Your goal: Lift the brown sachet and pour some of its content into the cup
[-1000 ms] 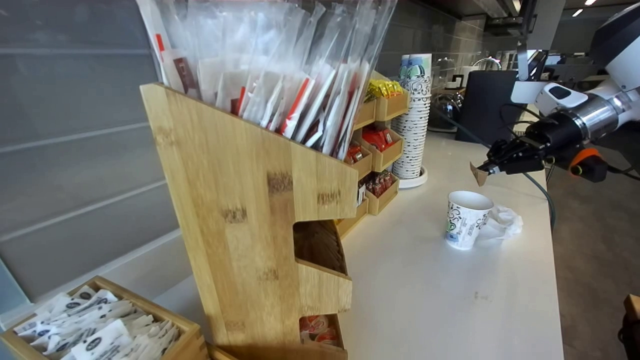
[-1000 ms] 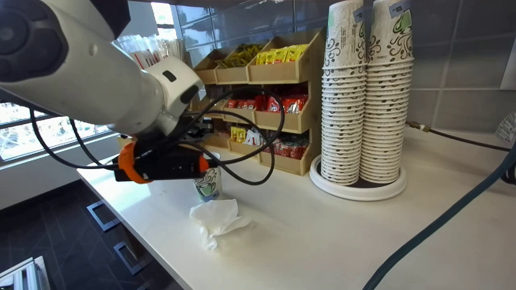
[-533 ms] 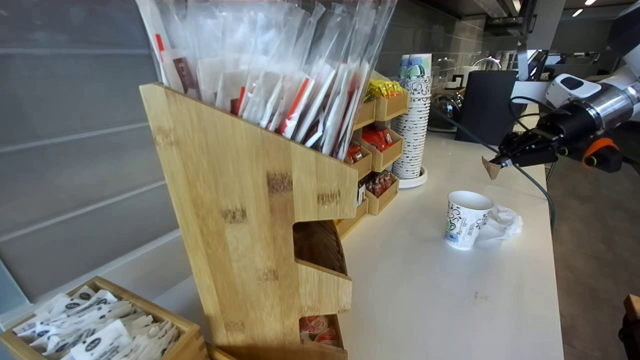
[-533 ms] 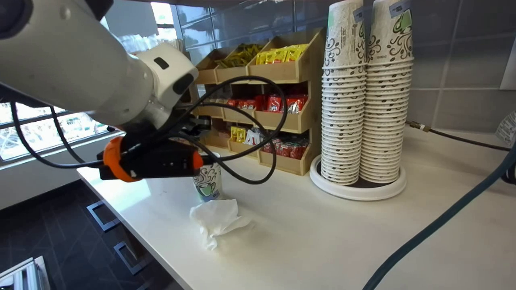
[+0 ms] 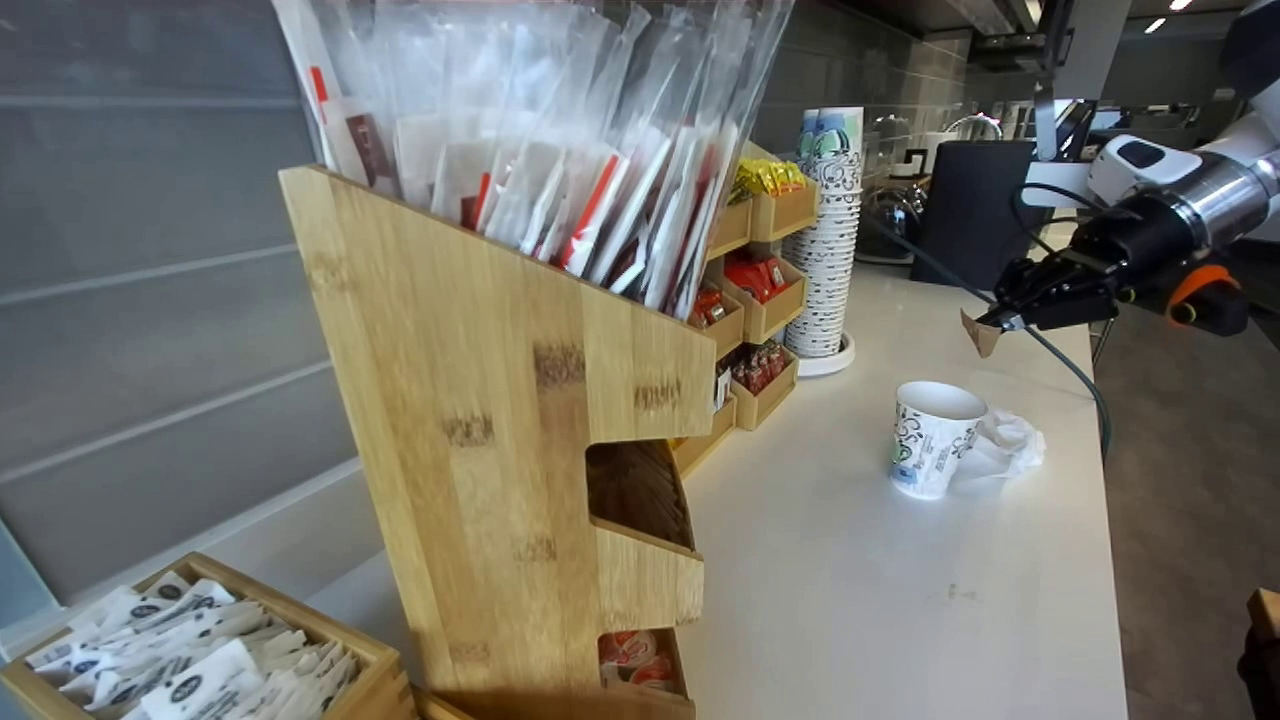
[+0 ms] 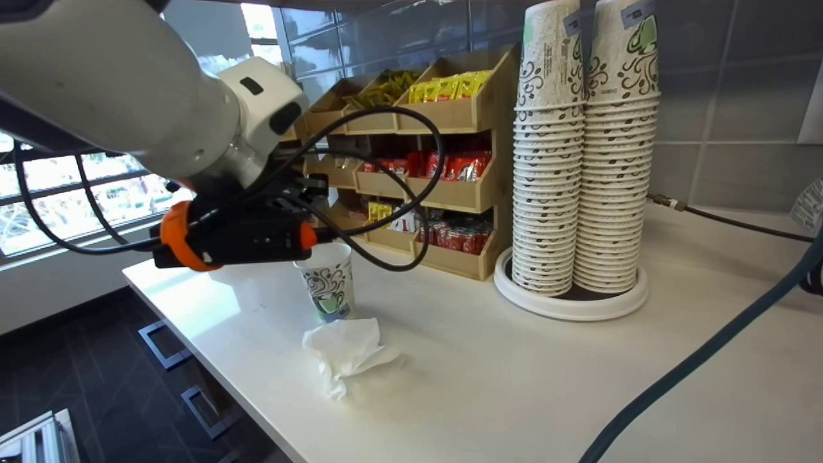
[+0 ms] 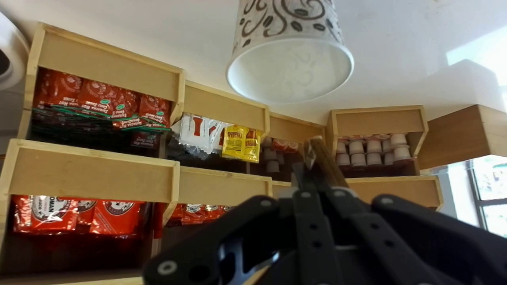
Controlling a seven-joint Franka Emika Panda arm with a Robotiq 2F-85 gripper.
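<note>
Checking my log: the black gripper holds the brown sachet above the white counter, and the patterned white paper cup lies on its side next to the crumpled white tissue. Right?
No: the patterned white paper cup stands upright, not on its side, next to the crumpled white tissue, as both exterior views show. The black gripper does hold the brown sachet above the white counter.

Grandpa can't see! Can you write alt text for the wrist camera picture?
Black robot fingers pinch a brown sachet near a patterned paper cup, which looks upside down in this view. Beyond are wooden bins holding red sauce packets.
</note>
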